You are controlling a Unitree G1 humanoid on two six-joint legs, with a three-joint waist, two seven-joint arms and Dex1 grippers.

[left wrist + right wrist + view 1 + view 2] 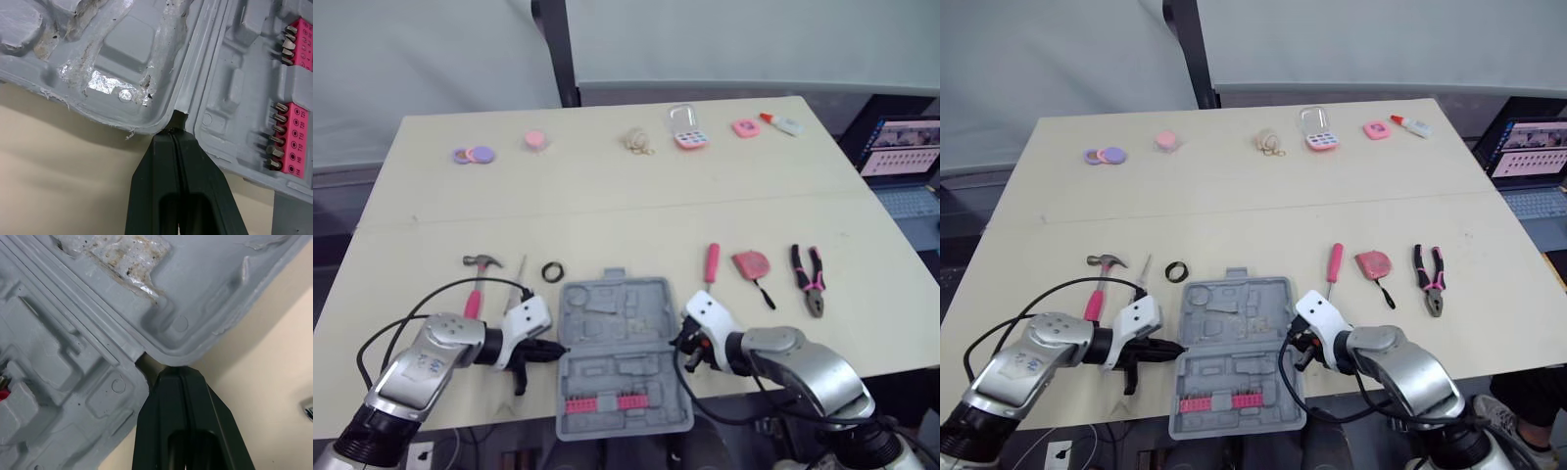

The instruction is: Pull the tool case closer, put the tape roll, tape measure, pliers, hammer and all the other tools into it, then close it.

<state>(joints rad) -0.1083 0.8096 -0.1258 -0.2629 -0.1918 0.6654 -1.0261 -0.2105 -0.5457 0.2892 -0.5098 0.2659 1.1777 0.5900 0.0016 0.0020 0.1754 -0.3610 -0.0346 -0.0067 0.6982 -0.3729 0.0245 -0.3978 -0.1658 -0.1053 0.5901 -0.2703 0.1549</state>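
Beige matte table (607,211), pale wall behind. Lower centre: grey moulded-plastic case (619,364), lying open flat. Left gripper (554,350) and right gripper (676,342), each with fingers pressed together, touch its hinge ends. Hammer (478,279) centre left; pliers (810,280) centre right.

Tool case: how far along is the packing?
The tool case lies open at the table's near edge, so pulling looks done. Both shut, left gripper and right gripper touch its hinge ends. Outside lie hammer, tape roll, tape measure and pliers; packing and closing remain.
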